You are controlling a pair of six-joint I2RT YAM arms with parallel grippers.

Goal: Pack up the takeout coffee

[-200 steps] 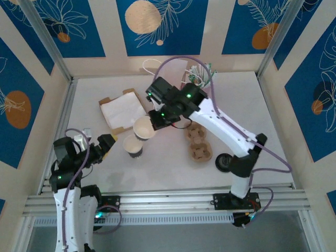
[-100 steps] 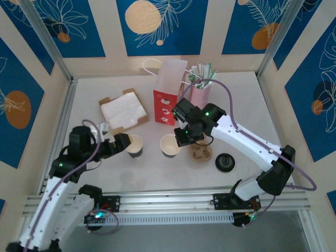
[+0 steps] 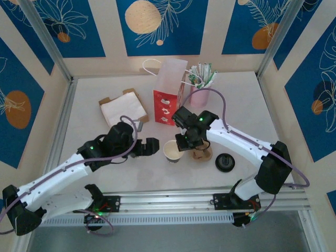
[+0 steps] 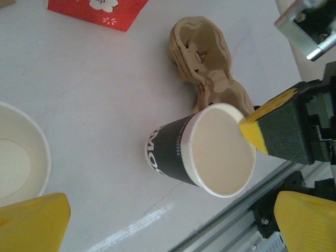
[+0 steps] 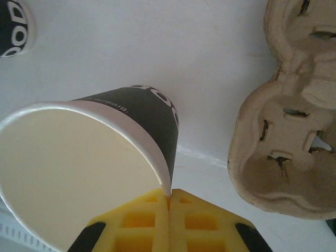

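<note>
your right gripper [image 5: 169, 200] pinching the rim of the paper cup [image 5: 100, 157], just left of the cup carrier [image 5: 294, 131], your left gripper [image 3: 152, 147] spread wide, empty, further left

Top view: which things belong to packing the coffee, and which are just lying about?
Job: cup in the right gripper, second cup, cup carrier, red bag, probably the black lid.
Lying about: napkin box, straw holder.
</note>
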